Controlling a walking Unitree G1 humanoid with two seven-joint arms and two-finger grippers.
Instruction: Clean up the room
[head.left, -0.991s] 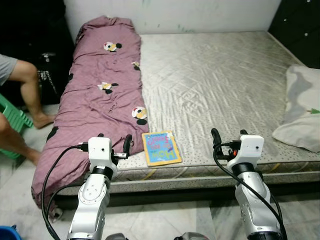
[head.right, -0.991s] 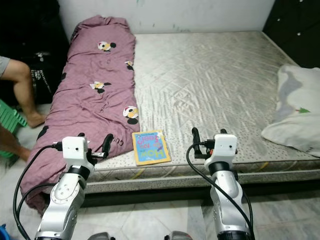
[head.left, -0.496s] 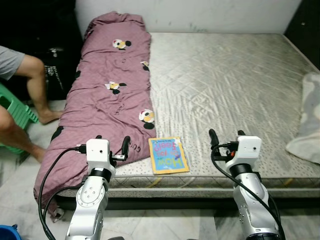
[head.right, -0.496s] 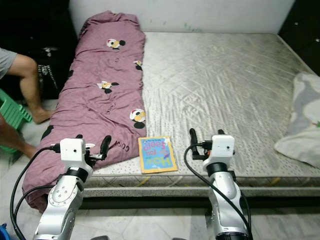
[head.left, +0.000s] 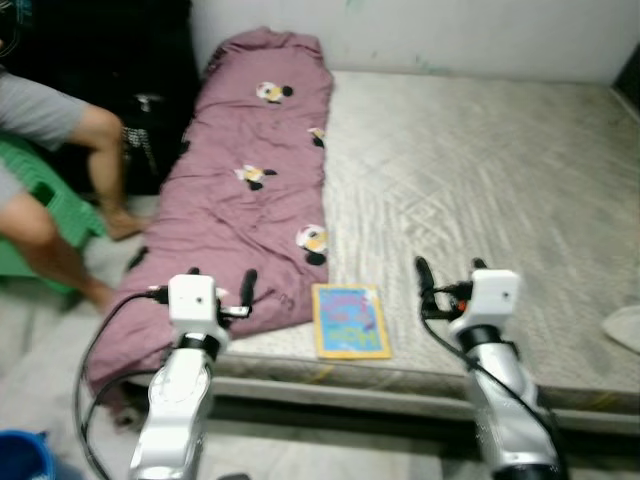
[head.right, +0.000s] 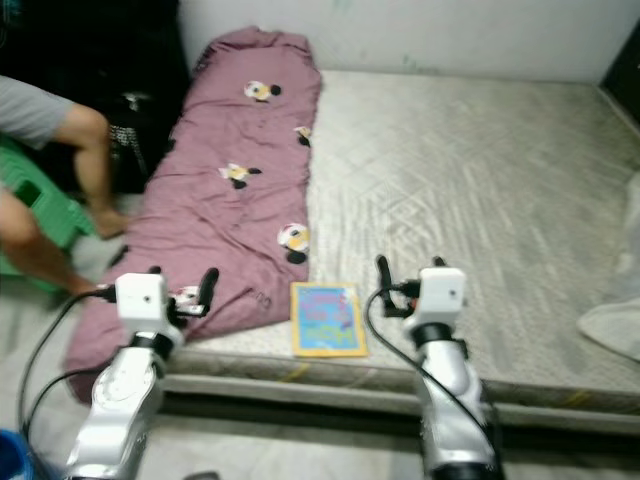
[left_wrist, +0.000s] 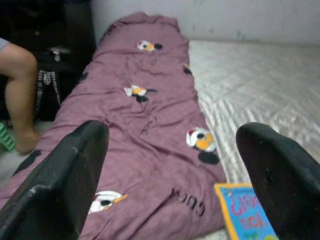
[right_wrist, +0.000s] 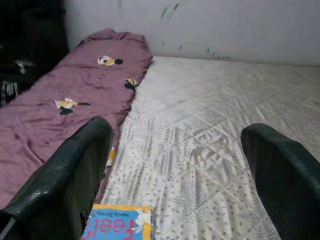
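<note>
The person (head.left: 60, 170) and pillow (head.left: 625, 327) are cut off by the edges.

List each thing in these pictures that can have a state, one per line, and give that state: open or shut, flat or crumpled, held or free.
Thin blue and yellow children's book: shut, flat near the mattress edge, free.
Purple cartoon-print blanket: spread lengthwise, one end drooping off the bed.
Grey quilted mattress: bare.
Left gripper: open, holding nothing.
Right gripper: open, holding nothing.

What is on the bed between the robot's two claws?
A colorful book lies flat near the mattress edge, between the left claw and the right claw, beside the purple blanket. The eye views show it.
</note>
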